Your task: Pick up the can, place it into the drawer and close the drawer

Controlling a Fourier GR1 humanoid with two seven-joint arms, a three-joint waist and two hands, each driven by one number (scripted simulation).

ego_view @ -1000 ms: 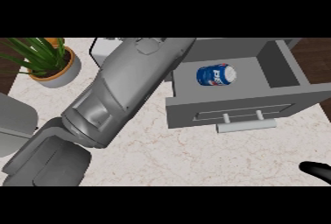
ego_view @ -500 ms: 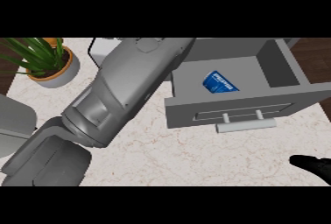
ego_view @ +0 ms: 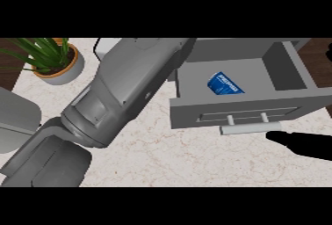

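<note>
One can (ego_view: 225,83), one drawer (ego_view: 243,103), one plant (ego_view: 53,59), two hands possible but only one shows.

Can: blue with white lettering on its side, lying tilted inside the drawer, near the middle of the drawer floor, a little toward the front wall. Not touching any hand. Its ends can't be made out from this angle.

Drawer: grey, pulled open, at the tabletop's (ego_view: 194,158) far right corner. One pale bar handle (ego_view: 250,128) on its front, held by two posts. Inside, only the can.

Right hand (ego_view: 304,143): black, enters from the right edge of the tabletop, just below and right of the handle. Tip sits close to the handle's right end; can't tell if it touches. Fingers: can't tell whether apart or together, only a dark silhouette shows.

Left arm (ego_view: 120,99): grey forearm runs diagonally from the near left corner up to the drawer's far left corner, covering much of the left half of the tabletop. Left hand itself is out of sight past the top of the view, so nothing on its fingers.

Plant: green leaves in a pot with an orange rim, far left corner of the tabletop, well apart from the drawer.

Tabletop: pale marble pattern.
</note>
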